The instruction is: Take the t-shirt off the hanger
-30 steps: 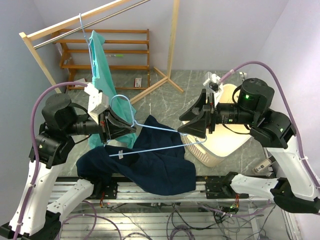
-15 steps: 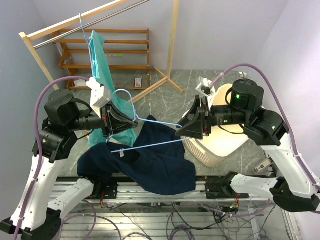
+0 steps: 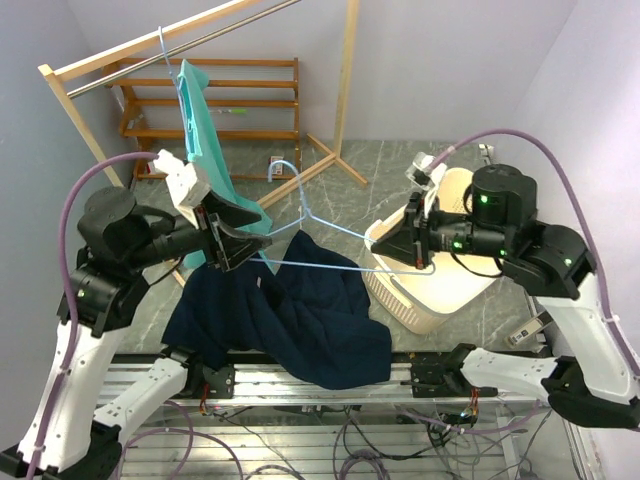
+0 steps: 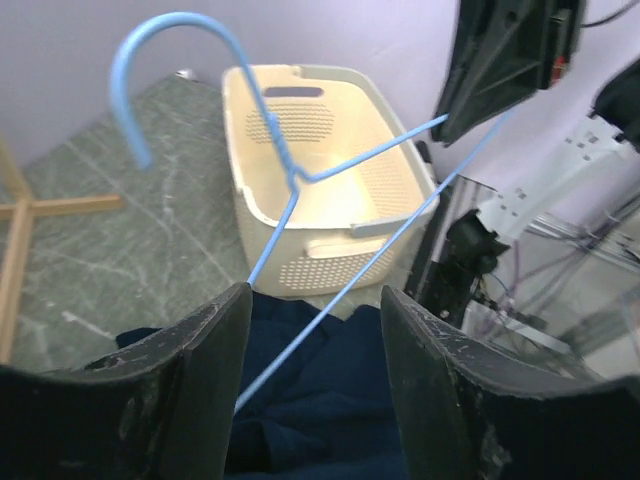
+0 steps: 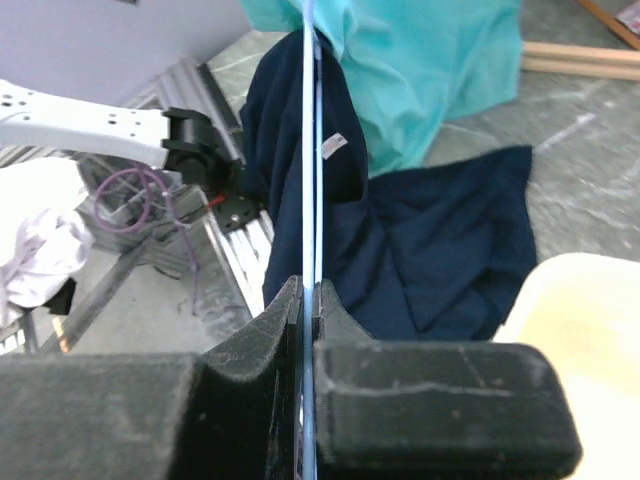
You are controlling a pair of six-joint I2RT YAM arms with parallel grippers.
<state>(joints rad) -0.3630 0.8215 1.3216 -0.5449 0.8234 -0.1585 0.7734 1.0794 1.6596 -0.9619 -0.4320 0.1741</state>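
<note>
Right gripper [image 5: 308,300] clamped shut on the blue hanger [image 4: 297,180] wire. Left gripper [image 4: 315,295] fingers spread, wire running between them. Navy t-shirt [image 3: 300,320] partly draped on the hanger near the left gripper, remainder heaped on table [image 3: 370,190] beside basket [image 3: 400,300]

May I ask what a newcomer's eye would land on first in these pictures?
The light blue hanger stretched in mid-air at the centre, clamped by the right hand, its other end inside the open left hand. Below it, the navy t-shirt droops at the table's near edge, beside the cream laundry basket.
</note>
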